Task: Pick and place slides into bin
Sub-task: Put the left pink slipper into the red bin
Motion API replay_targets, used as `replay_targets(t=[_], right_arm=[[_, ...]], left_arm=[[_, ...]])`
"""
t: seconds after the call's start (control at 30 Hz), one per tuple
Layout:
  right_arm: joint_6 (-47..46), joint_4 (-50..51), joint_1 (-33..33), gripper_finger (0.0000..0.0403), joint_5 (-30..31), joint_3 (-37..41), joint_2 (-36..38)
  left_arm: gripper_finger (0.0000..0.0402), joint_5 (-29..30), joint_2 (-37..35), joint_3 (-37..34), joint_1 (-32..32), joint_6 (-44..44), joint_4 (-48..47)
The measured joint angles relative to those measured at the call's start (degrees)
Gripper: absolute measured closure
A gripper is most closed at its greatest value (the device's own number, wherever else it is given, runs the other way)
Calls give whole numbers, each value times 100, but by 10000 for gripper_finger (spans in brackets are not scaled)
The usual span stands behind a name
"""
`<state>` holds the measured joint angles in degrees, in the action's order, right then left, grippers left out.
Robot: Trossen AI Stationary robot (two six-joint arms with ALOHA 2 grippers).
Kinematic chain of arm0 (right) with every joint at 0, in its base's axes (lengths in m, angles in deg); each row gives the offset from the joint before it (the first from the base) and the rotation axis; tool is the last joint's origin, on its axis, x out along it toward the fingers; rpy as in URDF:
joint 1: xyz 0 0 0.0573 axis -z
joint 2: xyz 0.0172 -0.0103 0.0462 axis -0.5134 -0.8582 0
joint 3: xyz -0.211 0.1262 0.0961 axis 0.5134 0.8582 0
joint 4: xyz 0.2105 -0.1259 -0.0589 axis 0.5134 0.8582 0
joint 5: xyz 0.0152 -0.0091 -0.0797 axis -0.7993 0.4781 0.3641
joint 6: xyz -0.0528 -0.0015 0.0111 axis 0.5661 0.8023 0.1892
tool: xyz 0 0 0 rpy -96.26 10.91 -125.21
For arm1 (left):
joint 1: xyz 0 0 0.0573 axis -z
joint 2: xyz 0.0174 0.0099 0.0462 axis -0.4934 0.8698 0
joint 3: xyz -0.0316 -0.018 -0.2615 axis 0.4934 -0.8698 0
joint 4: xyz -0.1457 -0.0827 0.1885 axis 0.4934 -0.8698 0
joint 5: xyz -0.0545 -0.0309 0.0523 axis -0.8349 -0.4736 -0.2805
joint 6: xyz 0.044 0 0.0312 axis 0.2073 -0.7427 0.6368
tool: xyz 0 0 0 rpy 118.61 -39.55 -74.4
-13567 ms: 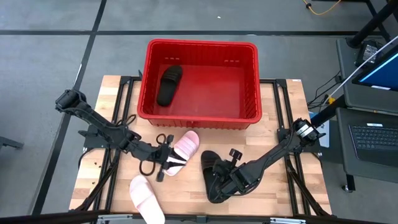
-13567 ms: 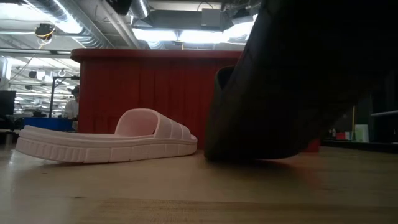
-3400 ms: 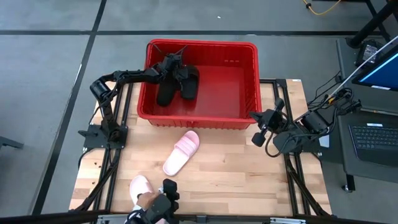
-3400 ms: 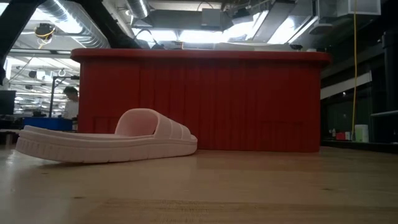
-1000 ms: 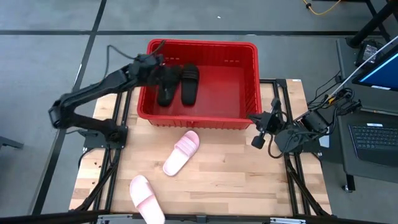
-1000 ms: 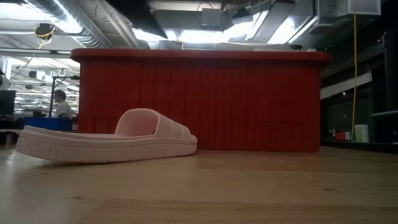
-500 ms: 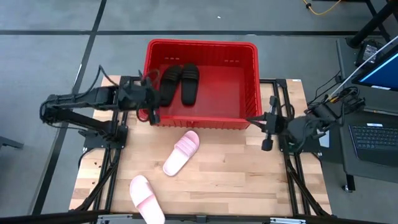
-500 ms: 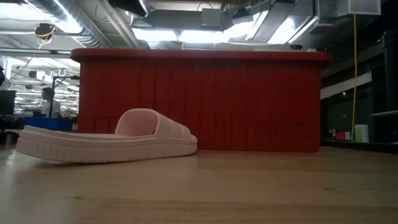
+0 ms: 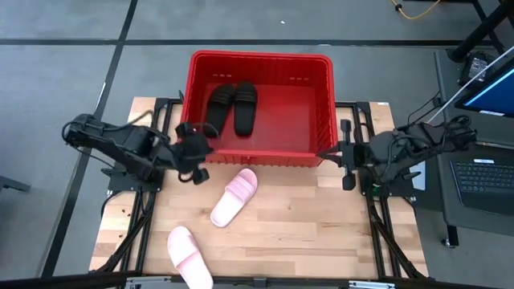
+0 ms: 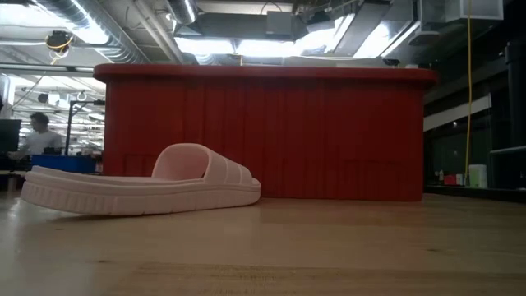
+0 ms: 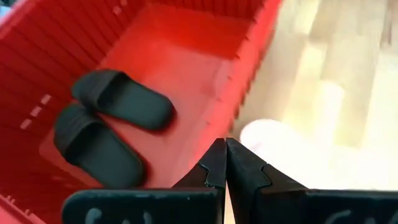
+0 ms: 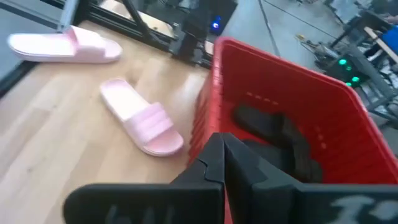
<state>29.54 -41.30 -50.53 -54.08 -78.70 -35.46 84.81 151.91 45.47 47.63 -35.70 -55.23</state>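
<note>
From desk height, the bin (image 10: 263, 131) shows only its red front wall, so its inside is hidden, and neither arm appears. One pink slide (image 10: 140, 185) lies before it; the second pink slide is out of that picture. From above, that second pink slide (image 9: 189, 257) is cut off by the lower edge. A person (image 10: 34, 136) in the far room is too small and blurred to make out.

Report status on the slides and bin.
Left gripper shut, empty, by bin's front left corner. Right gripper shut, empty, off its right side. Two black slides in red bin; two pink slides on table.
</note>
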Motion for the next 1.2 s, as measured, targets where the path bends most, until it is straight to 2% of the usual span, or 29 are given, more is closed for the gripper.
replay_targets(t=[0.1,0.33,0.47,0.73,0.83,0.97,1.03,1.2], right_arm=[[174,1,110,401,-2,0,42],[306,76,208,401,-168,0,178],[322,261,208,401,-201,0,254],[580,540,208,401,-372,2,362],[632,589,208,401,-660,2,376],[869,598,204,401,-847,2,386],[877,598,208,401,-885,2,387],[871,597,206,401,-891,2,387]], left_arm=[[400,-316,515,618,209,-387,-698],[400,-1238,1710,2073,808,-2314,-2341],[400,-1658,2275,2672,1244,-2615,-2323],[400,-1704,3294,3711,2075,-4086,-2308],[400,-1989,3574,3831,2336,-4607,-2314],[400,-2785,3797,3848,2552,-5694,-2317],[400,-2897,3941,3847,2642,-6073,-2203],[400,-2920,4256,3846,2761,-6375,-1265]])
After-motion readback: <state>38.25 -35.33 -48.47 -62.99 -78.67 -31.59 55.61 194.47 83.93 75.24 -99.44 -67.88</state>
